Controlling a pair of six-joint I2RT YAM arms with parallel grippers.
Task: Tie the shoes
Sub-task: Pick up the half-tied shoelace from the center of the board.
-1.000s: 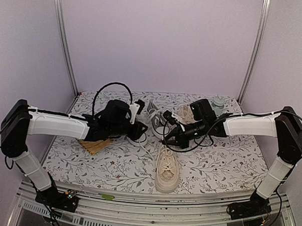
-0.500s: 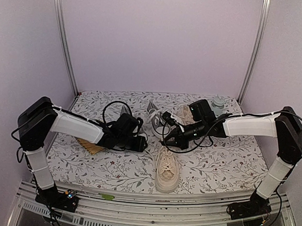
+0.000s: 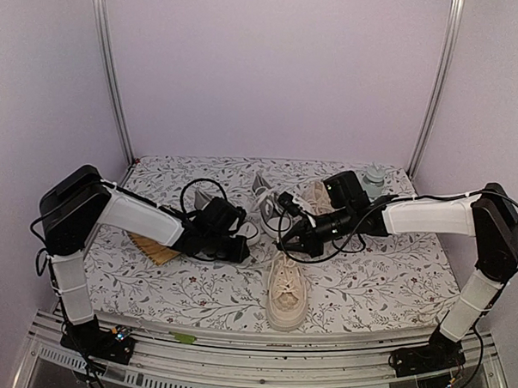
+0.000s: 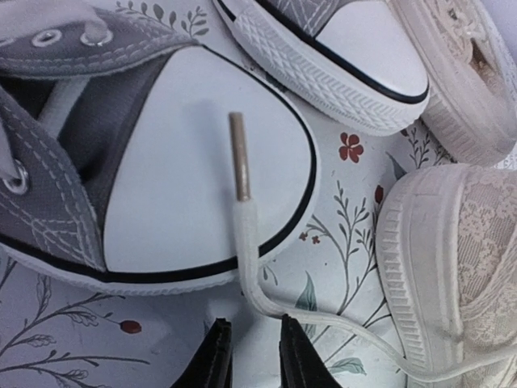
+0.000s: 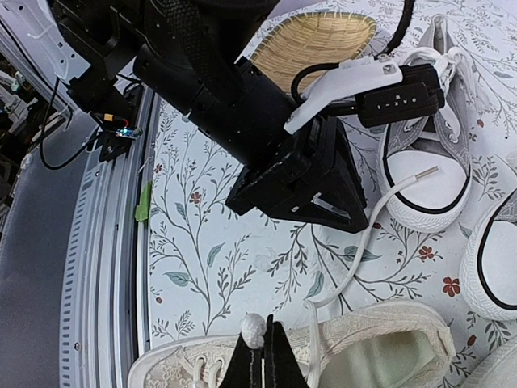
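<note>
Mid-bench (image 3: 367,276), over grey sneaker (image 4: 161,210) toe: limp, light free lace (image 4: 245,242); pinch behind stiff aglet (image 4: 237,153); left fingers (image 4: 215,356) parted, empty; right fingers (image 5: 241,369) clenched on other lace (image 5: 254,326).

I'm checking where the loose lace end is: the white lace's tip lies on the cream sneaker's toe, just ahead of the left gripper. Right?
No. The white lace's tip lies on the white rubber toe cap of the grey canvas sneaker, not the cream one, just ahead of the left gripper. The left wrist view shows it.
</note>
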